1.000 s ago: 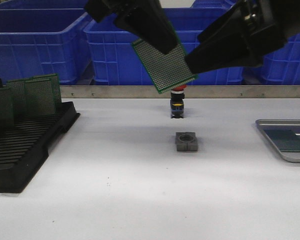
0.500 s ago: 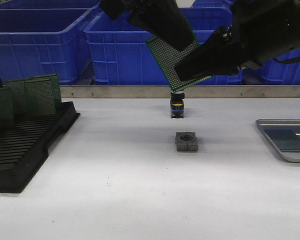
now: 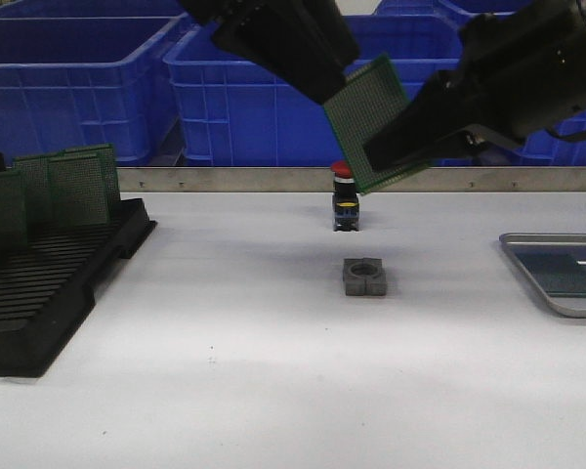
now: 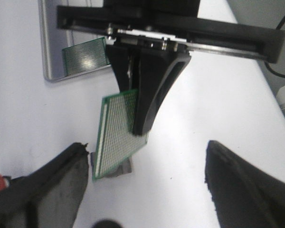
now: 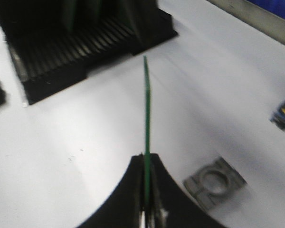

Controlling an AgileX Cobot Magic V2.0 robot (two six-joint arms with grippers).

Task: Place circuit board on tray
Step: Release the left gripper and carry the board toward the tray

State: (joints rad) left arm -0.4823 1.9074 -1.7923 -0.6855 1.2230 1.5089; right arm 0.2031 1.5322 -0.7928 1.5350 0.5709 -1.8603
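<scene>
Front view: my right gripper (image 3: 396,149) pinches green dotted circuit board (image 3: 371,122) tight, high above white table (image 3: 273,332). My left gripper (image 4: 147,175) wide open beside board, holding nothing. Shallow silver-grey metal tray (image 3: 527,278) far off to right of my right gripper.

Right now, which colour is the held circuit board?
Green, with a fine dot grid; the circuit board shows best in front view.
</scene>
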